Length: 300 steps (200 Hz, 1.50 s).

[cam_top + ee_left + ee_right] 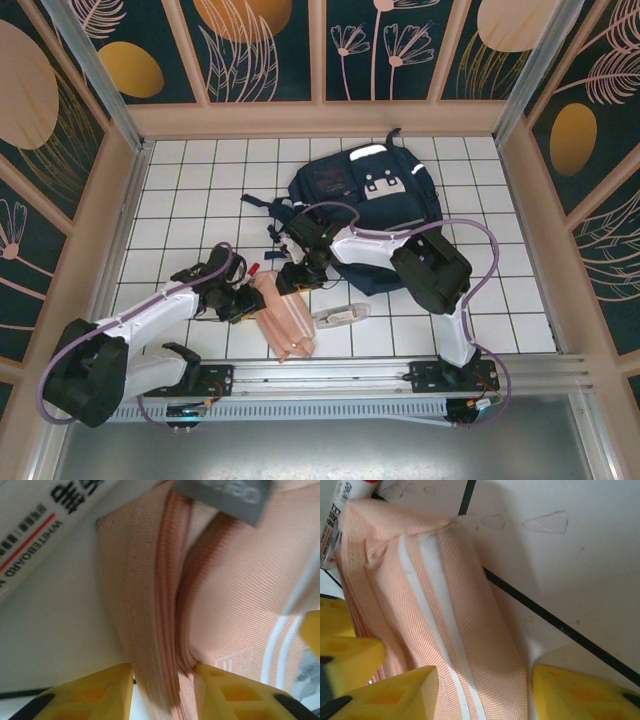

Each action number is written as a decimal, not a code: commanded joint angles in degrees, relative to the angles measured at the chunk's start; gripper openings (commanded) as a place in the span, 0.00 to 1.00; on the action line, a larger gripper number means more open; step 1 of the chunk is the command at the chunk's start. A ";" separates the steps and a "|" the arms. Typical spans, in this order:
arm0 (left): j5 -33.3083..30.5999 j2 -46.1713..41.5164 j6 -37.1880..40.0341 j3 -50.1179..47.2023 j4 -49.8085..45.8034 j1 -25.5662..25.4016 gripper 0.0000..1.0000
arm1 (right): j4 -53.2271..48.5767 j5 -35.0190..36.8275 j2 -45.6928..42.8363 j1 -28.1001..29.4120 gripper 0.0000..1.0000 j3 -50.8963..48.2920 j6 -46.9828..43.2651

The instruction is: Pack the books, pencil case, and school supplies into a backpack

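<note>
Your backpack (375, 205) lies at the table's far middle; you cannot tell what it holds. The pencil case (285, 318) lies outside it, nearer you, its long axis running near to far with the far end leaning left. Your left gripper (162, 692) pinches its zip ridge. The right gripper (475, 690) straddles it wide, and you cannot tell whether it grips.
</note>
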 commanded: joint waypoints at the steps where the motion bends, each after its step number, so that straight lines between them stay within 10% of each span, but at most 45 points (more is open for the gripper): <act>1: 0.39 1.25 -1.34 -4.16 4.39 -0.23 0.26 | 1.83 -3.42 1.73 0.43 0.50 0.81 -1.21; 97: 6.78 0.54 1.39 -1.76 6.86 -0.24 0.00 | 13.34 -15.57 0.08 0.71 0.40 -4.61 4.11; 129: 9.27 -3.38 1.41 1.15 5.48 -0.26 0.00 | 13.13 -16.54 -3.85 0.10 0.00 -5.17 6.66; 163: 9.53 -8.46 4.28 9.56 4.96 -0.23 0.36 | 14.02 -16.55 -15.10 -4.66 0.00 -8.12 10.66; 213: 8.74 -9.22 15.43 19.69 15.79 -3.50 0.47 | 7.11 -12.74 -35.70 -23.77 0.00 -9.67 13.93; 300: -12.19 22.35 50.35 47.31 14.55 -25.41 0.57 | -2.63 4.08 -60.35 -70.02 0.00 -11.58 18.62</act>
